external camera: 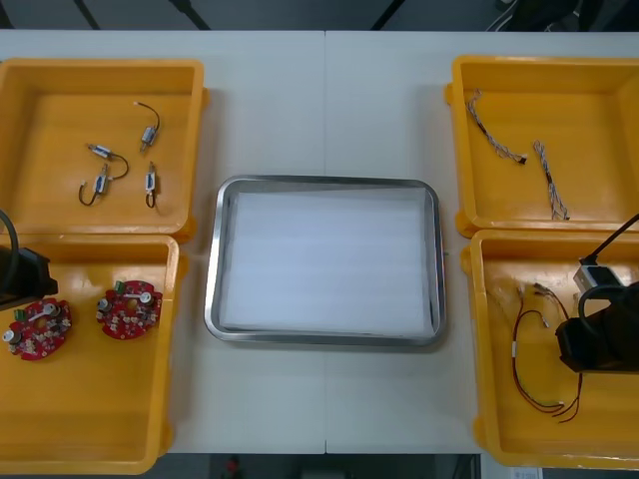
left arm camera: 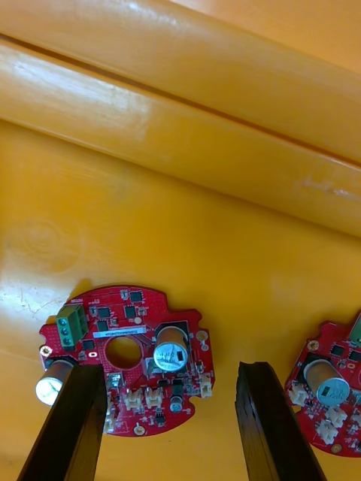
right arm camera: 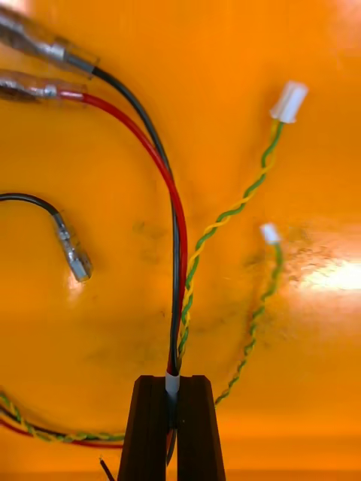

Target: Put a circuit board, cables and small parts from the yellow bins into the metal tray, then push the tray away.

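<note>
My right gripper [right arm camera: 172, 425] is shut on the white sleeve of a red, black and yellow cable [right arm camera: 174, 225], low over the floor of the near-right yellow bin [external camera: 489, 329]. In the front view that gripper [external camera: 589, 344] sits just right of the cable [external camera: 534, 364]. My left gripper [left arm camera: 169, 421] is open just above a round red circuit board [left arm camera: 128, 353], whose near edge lies between the fingers. A second board [left arm camera: 327, 391] lies beside its other finger. Both boards [external camera: 38, 327] [external camera: 128, 309] rest in the near-left bin [external camera: 90, 419], beside the left arm [external camera: 20, 277]. The metal tray [external camera: 214, 269] is white inside.
Several small metal parts [external camera: 150, 130] with black wires lie in the far-left bin [external camera: 30, 80]. The far-right bin [external camera: 599, 75] holds twisted cables [external camera: 499, 140]. A loose black wire with a metal end [right arm camera: 71, 255] lies near the held cable.
</note>
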### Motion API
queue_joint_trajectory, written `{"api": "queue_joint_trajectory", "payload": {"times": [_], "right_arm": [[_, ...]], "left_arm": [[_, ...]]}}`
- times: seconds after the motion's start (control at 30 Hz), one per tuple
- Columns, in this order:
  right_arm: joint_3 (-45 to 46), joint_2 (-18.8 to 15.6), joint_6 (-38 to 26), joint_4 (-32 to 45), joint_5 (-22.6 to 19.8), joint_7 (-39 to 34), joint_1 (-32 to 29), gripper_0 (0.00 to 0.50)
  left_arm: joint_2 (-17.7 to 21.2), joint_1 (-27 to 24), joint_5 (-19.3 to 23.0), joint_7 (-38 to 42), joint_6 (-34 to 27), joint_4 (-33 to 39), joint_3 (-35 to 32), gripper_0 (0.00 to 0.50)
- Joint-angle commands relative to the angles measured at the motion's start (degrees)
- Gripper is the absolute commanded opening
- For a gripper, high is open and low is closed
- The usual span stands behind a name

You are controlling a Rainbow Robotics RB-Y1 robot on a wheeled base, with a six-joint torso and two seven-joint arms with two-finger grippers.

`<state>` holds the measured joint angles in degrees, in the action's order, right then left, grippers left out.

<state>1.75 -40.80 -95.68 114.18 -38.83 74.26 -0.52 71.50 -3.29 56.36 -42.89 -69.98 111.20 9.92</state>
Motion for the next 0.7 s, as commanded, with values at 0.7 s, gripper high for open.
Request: {"api": "queue_joint_trajectory", "payload": {"times": [0.7], "right_arm": [[12.5,-1.3,-14.3,10.6,-5.8,3.7,10.5,0.0]], "left_arm": [[-1.6,-1.5,-2.7,8.1,7.8,-3.8,7.0,0.5]]}}
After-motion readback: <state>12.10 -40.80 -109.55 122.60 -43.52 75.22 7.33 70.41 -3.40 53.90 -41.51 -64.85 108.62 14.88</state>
